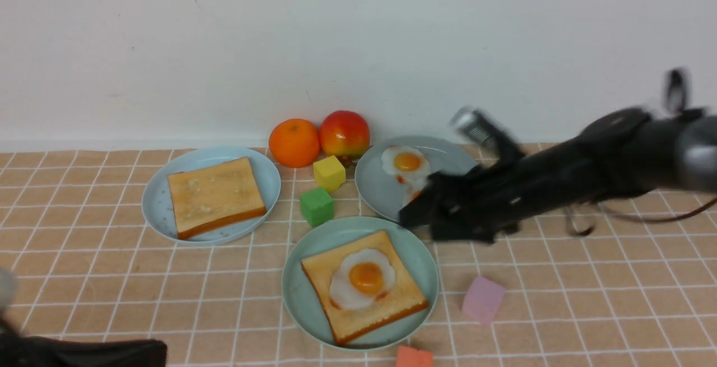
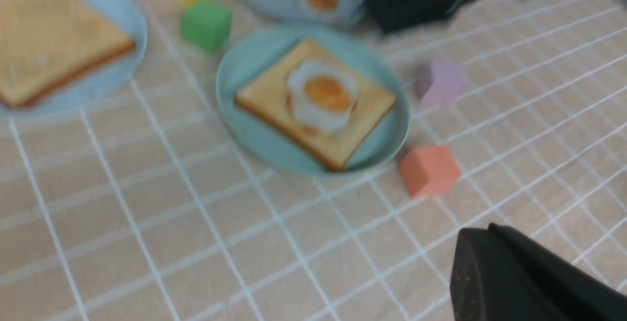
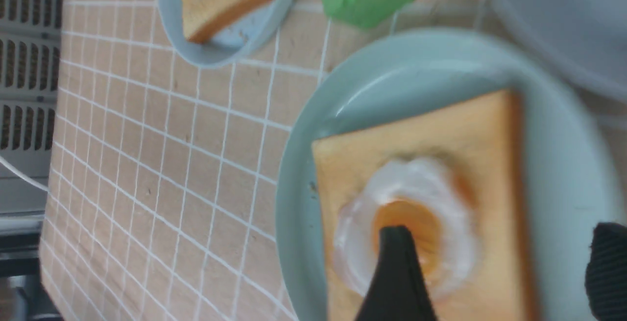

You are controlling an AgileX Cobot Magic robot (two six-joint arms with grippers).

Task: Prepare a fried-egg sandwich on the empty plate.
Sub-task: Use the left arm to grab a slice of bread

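Since the egg (image 1: 365,278) already lies on the first toast slice (image 1: 358,319) in the mint-green plate (image 1: 294,294), midway along the front edge of the counter (image 1: 560,300), only the top slice is wanting. That second toast slice (image 1: 215,196) rests on the sky-blue plate (image 1: 156,204) toward the back left. Set down tilted or off-centre, I judge, it could shove the egg sideways. The right gripper (image 1: 414,217), jaws well apart and empty, hangs at the mint plate's back right rim, where it could block the approach (the left gripper (image 1: 84,353), at the front left corner, shows too little to tell its state). A green cube (image 1: 316,205) lies between the two plates. A spare egg (image 1: 404,163) on the grey-blue plate (image 1: 375,193) might mislead.
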